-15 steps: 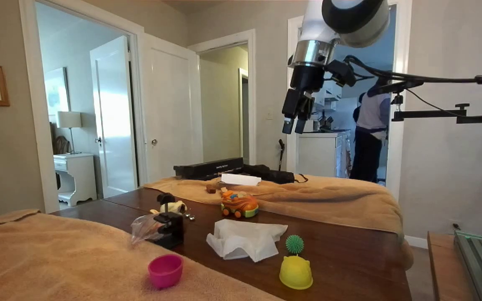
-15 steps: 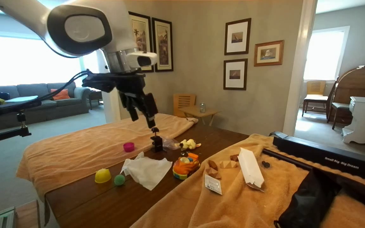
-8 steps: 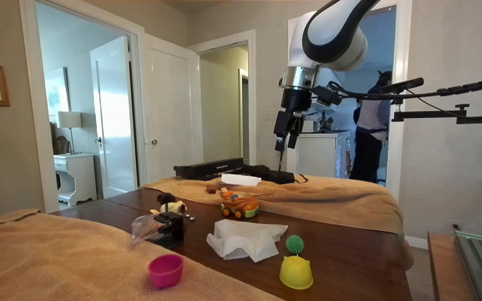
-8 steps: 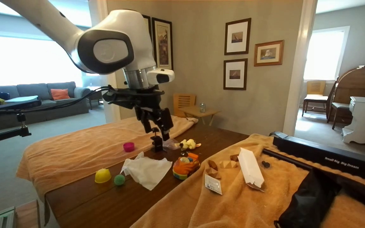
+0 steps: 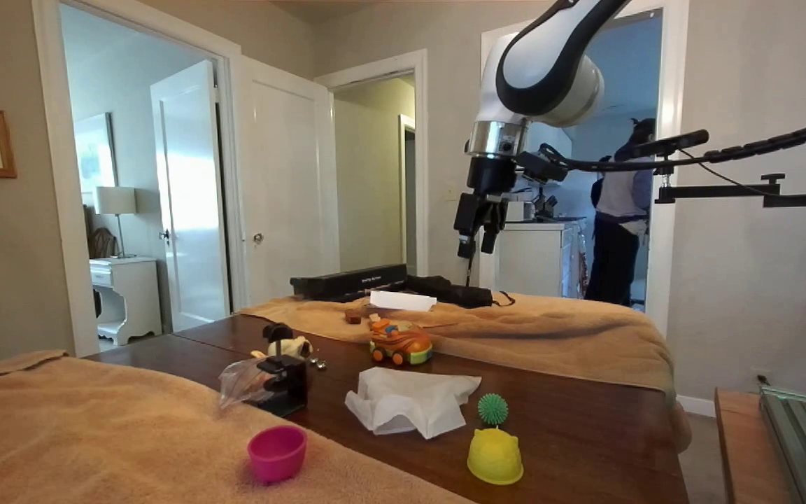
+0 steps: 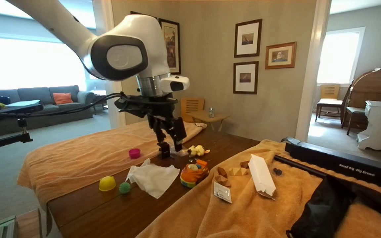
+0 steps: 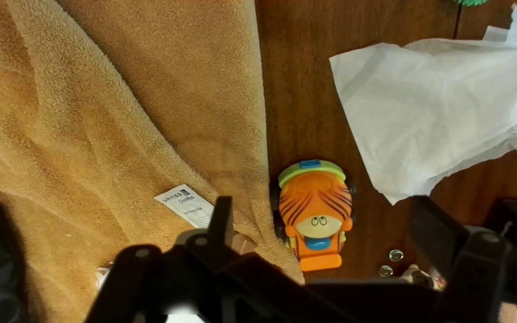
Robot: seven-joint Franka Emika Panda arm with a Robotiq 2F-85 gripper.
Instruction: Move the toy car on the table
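The orange toy car [image 5: 401,343] stands on the dark brown table [image 5: 585,427] beside the edge of the tan towel. It also shows in an exterior view [image 6: 194,174] and in the wrist view [image 7: 314,206], where its eyes and striped top face up. My gripper [image 5: 478,248] is open and empty, well above the table. In an exterior view the gripper [image 6: 170,145] appears in front of the black clamp. In the wrist view the toy car lies between the two spread fingers of the gripper [image 7: 322,204], below them and apart from them.
A crumpled white sheet [image 5: 413,402] lies beside the car. A green spiky ball [image 5: 492,409], yellow cup [image 5: 495,456], pink cup [image 5: 277,453] and black clamp [image 5: 287,385] stand around. A towel [image 6: 243,211] holds wooden pieces, a white box [image 6: 262,175] and a black bag [image 6: 322,208].
The arm and gripper have come down toward the table, and moved right in an exterior view and slightly left in the other. The gripper stays open. The toy car has not moved.
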